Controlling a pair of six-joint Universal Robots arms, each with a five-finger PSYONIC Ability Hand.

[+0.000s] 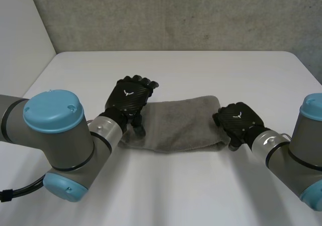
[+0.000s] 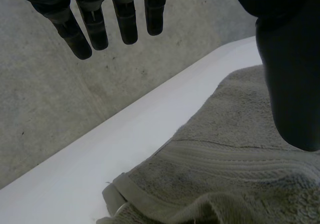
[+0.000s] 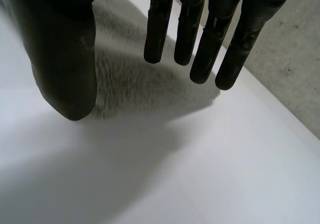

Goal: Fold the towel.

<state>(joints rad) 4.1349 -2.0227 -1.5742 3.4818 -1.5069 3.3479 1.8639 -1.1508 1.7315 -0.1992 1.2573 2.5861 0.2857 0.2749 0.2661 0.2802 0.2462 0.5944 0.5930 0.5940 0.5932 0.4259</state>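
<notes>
A grey towel (image 1: pixel 178 125) lies folded into a long strip across the middle of the white table (image 1: pixel 201 70). My left hand (image 1: pixel 130 99) hovers over its left end, fingers (image 2: pixel 92 27) straight and spread, thumb (image 2: pixel 292 84) apart above the folded, hemmed end of the towel (image 2: pixel 225 174). My right hand (image 1: pixel 237 121) is at the strip's right end, raised a little. There the fingers (image 3: pixel 187 32) and thumb (image 3: pixel 65 69) stand straight and apart, with the towel (image 3: pixel 130 79) beneath them and nothing held.
A grey wall (image 1: pixel 176 14) runs behind the table's far edge. White table surface spreads in front of and behind the towel. Both arms reach in from the near corners.
</notes>
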